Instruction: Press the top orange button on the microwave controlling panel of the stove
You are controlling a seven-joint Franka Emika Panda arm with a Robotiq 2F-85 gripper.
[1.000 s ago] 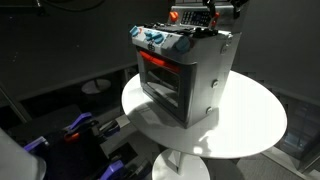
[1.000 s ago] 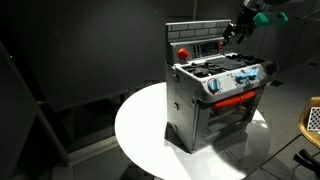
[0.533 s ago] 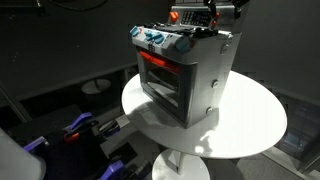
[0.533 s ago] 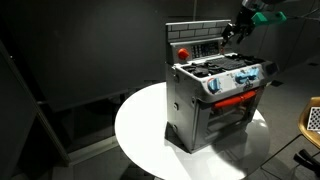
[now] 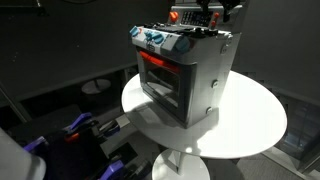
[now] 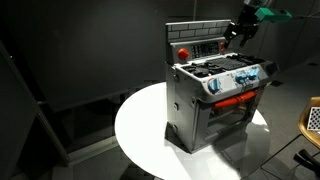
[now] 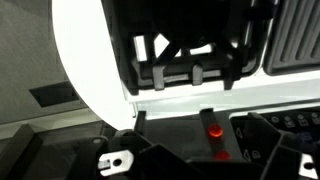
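Starting at the fingers (image 6: pixel 237 32): dark, small, parked at one o'clock of the stove (image 6: pixel 215 100), right at the far end of its upright back wall. Open or closed? Cannot tell: too small in both exterior views, too murky from the wrist. Nothing gripped, by the look of it.

Now the change: lowered a touch compared with a second ago. Barely a nudge, yet seemingly clear of the back wall rather than pushed against it. Same story for the fingers (image 5: pixel 212 12) in an exterior view: up near the top edge.

Down the wrist view next: between the two fingers at the bottom, below a silver ledge, the panel (image 7: pixel 215 140), a narrow dark strip in a silver frame. On it, glowing orange-red, the button (image 7: pixel 213 128), with the fingertips seemingly short of it. Probably not touching, then.

Reading that for the task: either a press just finished and a retreat under way, or a line-up before the push; no way to settle it from here. Safest to count the press as unconfirmed. Lined up well, though. Needs only a short straight drive, kept narrow to miss the neighbouring small buttons.

Further out: stove square on the round white table (image 6: pixel 140 130), red glow at the oven door (image 5: pixel 160 68), all undisturbed.
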